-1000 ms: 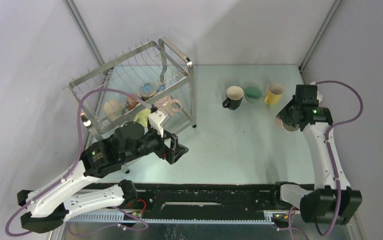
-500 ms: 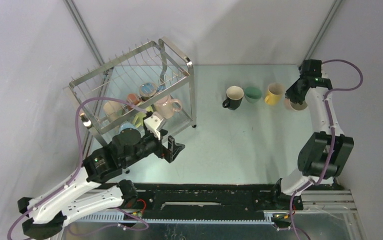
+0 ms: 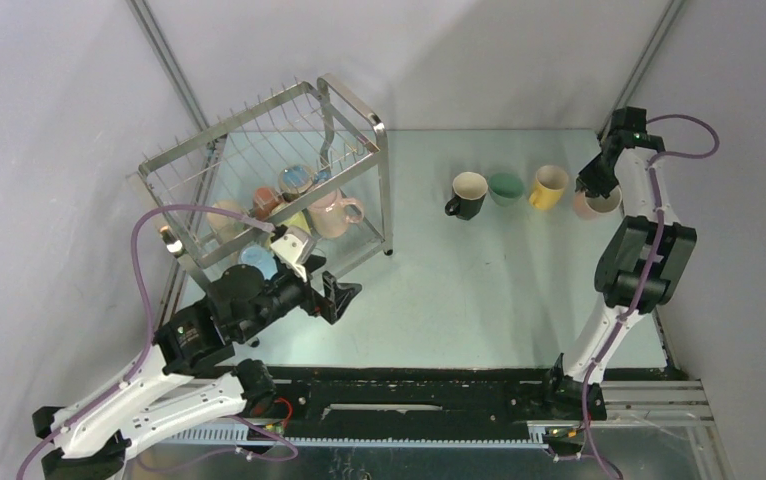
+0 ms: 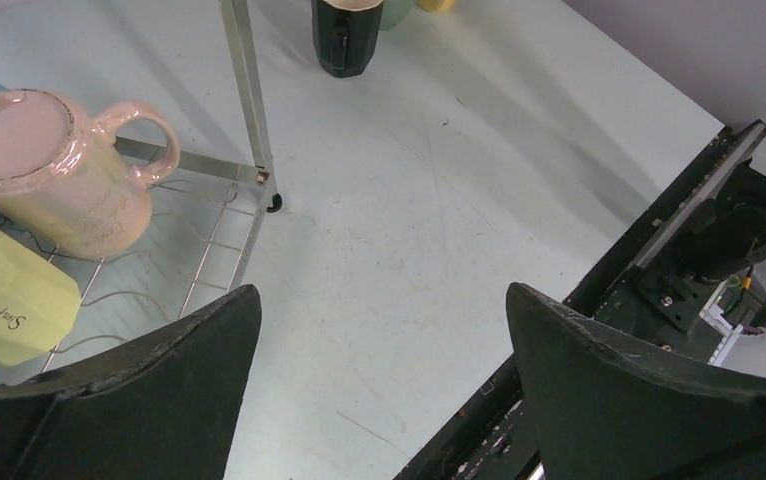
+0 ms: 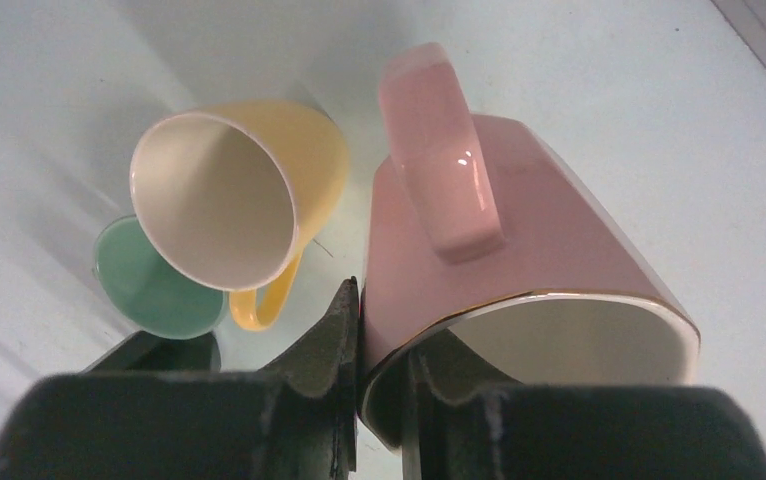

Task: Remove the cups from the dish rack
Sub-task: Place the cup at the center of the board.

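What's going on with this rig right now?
The right jaws are shut on the rim of a pink cup, at the end of the row beside the yellow cup, green cup and black cup. The left jaws are open and empty beside the dish rack, which holds more cups, including a pink mug and a lime mug.

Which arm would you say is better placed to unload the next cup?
Left: the left claw, open, sits near the pink mug in the dish rack; the right claw grips a faceted mug far off.
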Robot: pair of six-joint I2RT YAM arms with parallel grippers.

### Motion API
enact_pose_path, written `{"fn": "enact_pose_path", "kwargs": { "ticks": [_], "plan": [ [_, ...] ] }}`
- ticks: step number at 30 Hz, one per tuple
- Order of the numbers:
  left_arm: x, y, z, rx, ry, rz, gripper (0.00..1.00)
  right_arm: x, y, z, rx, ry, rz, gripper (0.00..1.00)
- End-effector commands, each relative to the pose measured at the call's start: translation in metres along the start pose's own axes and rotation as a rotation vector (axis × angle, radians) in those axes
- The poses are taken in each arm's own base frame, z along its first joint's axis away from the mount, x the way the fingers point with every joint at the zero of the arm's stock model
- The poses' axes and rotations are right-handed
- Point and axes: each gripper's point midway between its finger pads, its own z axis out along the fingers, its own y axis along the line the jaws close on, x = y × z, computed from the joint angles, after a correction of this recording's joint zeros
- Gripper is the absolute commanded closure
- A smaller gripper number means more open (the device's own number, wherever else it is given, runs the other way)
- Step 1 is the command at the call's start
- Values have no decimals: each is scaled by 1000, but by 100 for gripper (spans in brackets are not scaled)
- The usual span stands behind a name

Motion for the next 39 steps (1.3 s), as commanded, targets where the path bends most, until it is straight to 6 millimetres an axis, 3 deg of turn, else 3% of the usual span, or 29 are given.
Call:
{"fn": "enact_pose_path", "kwargs": {
  "ticks": [1, 13, 19, 26, 39],
  "plan": [
    [1, 1, 5, -4, -12, 13, 0, -23, 13, -4, -41, -30, 1, 100],
    [3, 0, 6, 7, -5, 20, 0, -15, 0, 28, 23, 42, 44, 100],
    [4, 0, 6, 4, 2, 22, 0, -15, -7, 33, 41, 50, 57, 100],
    [5, 0, 7, 5, 6, 24, 0, -13, -10, 37, 52, 59, 47, 86],
    [6, 0, 8, 2, 12, 27, 0, -13, -2, 40, 32, 64, 29, 73]
  ]
}}
